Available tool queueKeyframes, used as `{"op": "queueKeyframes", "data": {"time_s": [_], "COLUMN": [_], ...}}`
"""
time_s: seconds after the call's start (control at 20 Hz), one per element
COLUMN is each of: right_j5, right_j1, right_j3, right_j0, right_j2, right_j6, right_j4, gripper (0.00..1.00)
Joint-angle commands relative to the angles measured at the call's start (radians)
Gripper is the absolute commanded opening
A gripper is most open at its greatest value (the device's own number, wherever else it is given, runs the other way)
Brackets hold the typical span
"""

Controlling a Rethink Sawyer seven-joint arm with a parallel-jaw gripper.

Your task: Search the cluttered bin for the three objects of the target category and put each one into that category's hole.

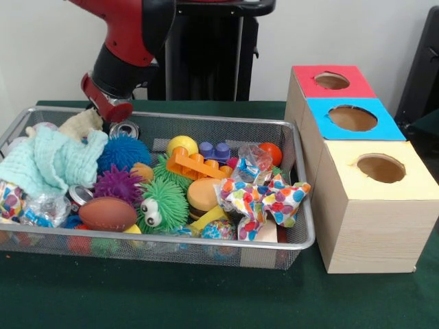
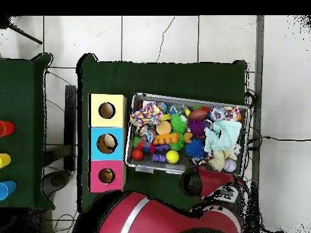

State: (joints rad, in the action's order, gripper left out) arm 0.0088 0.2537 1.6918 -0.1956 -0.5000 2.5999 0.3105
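The red and black arm's gripper [image 1: 104, 113] sits at the far-left corner of the wire mesh bin [image 1: 206, 240], low behind the rim; whether it is released or clenched cannot be told, because the wrist housing and the rim cover its tip. The target category is not shown anywhere, so the three objects to be sorted cannot be singled out; they lie somewhere in the bin's clutter.

Procedure for the search step, as a judgement. Start with items lying free on top. Nearest the front rim are the brown toy football [image 1: 108, 213], the green spiky ball with googly eyes [image 1: 163, 204] and the crumpled spotted cloth [image 1: 264, 200]. Mid-bin lie the orange toy building brick [image 1: 197, 165] and the blue spiky ball [image 1: 124, 152]. At the left, the pale green knitted cloth [image 1: 51, 161] covers part of the load and probably needs lifting aside.

Right of the bin stand three wooden boxes: the yellow-topped box [image 1: 374, 205] nearest, the blue-topped box [image 1: 350, 118] behind it, the red-topped box [image 1: 331, 81] farthest. Each has one round hole. From overhead, the box interiors are partly visible.
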Motion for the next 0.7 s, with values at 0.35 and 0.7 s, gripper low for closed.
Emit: {"op": "queueKeyframes", "data": {"time_s": [0.35,0.7], "right_j5": [-0.039,-0.044], "right_j1": [-0.105,0.064], "right_j3": [-0.048,0.017], "right_j0": [-0.101,-0.152], "right_j2": [0.095,0.236], "right_j6": [0.028,-0.032], "right_j4": [0.016,0.117], "gripper": [0.0,0.0]}}
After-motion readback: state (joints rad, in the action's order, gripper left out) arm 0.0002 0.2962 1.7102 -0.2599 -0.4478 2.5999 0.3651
